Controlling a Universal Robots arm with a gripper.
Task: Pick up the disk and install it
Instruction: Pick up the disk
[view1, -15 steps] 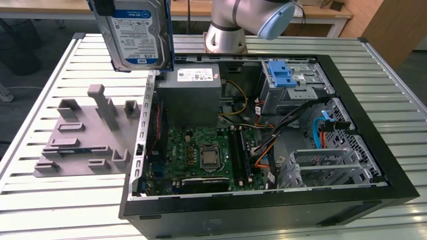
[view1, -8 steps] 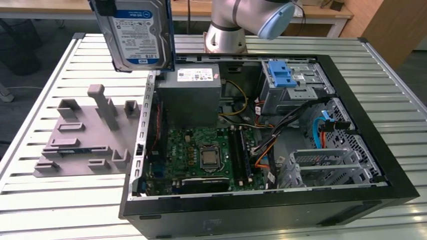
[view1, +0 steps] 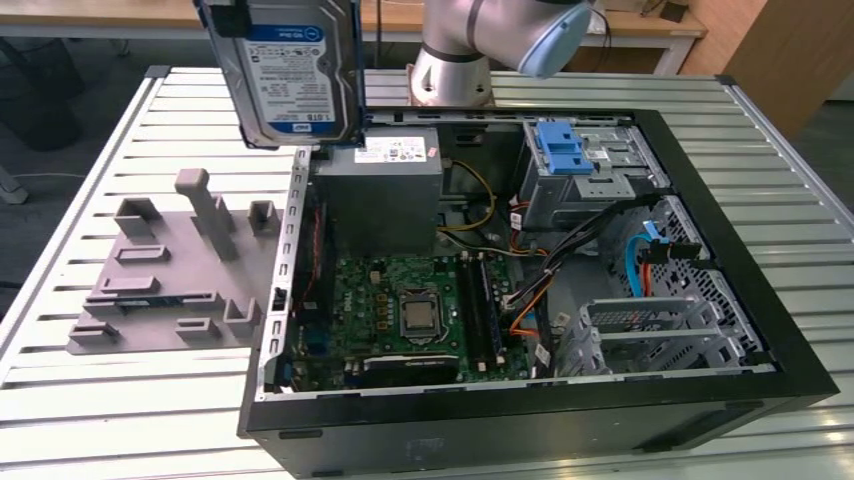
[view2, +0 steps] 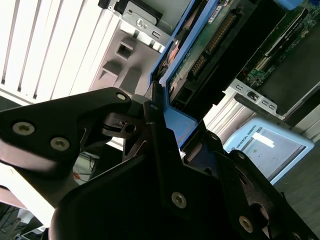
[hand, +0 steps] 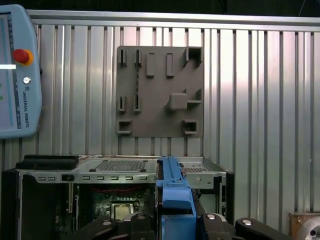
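Tool (hand: 175, 222) closed tight on the blue frame of the disk (view1: 294, 75), which hangs upright beneath it; below the tool sit the open computer case (view1: 467, 440) and grey holder block (view1: 167, 270) on the counter (view1: 94, 400).

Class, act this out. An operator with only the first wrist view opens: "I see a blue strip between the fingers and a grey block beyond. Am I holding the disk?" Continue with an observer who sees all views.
Observer: Yes; the exterior view shows the disk upright in the air, label towards the camera.
Operator: Is the gripper closed on it?
Observer: The second wrist view shows the gripper shut on the disk's blue frame.
Operator: Where is the drive cage?
Observer: The drive cage, with a blue latch on top, sits in the computer case's far corner on the exterior view's right.
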